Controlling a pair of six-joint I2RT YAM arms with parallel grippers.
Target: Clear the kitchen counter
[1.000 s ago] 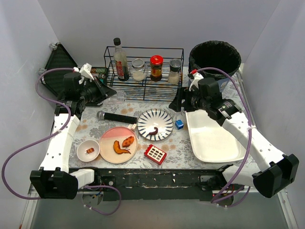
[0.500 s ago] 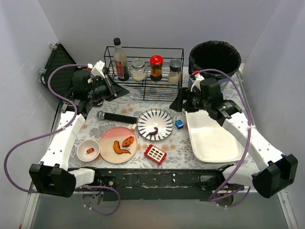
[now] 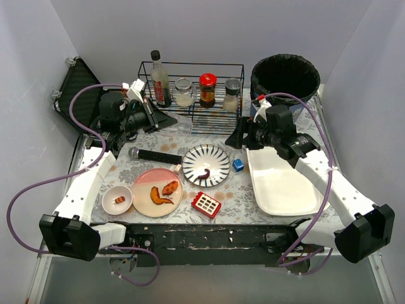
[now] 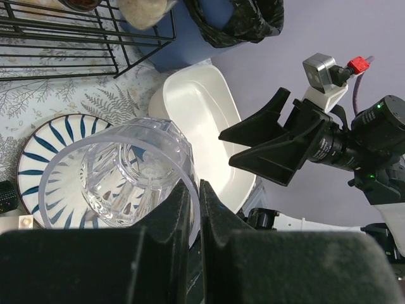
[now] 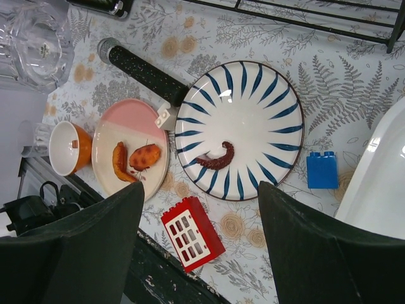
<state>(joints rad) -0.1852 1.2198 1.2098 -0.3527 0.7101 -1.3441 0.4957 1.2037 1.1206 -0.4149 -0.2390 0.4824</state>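
Left pincer [image 4: 195,190] clamped on rim of clear glass [image 4: 120,174], 10 o'clock, beside wire rack [image 3: 190,63]. Judged step: carrying glass off; thin-wall grip wants slow, level travel clear of rack wires. Bench [image 3: 239,186] fills centre, lying flat, long axis 9–3 o'clock. Right pincer [image 3: 239,135] spread wide, empty, 2 o'clock.
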